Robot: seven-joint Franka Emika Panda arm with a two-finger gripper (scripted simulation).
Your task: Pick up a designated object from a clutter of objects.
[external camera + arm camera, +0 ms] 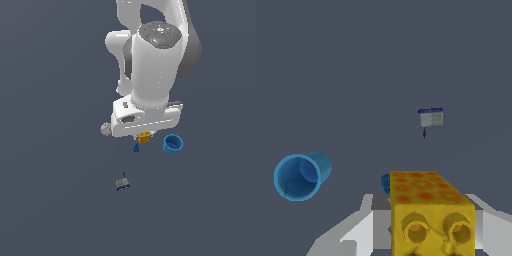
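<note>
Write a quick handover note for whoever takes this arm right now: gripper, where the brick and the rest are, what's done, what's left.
Gripper: raised off the ground with the yellow brick, one finger on each side of it; the grip is shut on it.
Clutter: blue cup upright at the exterior view's right of the brick; blue cone just beside the brick; baseball half hidden by the hand; grey-blue gadget lies apart.
Done: approach, grip and lift.
Left: carry the brick onward.
</note>
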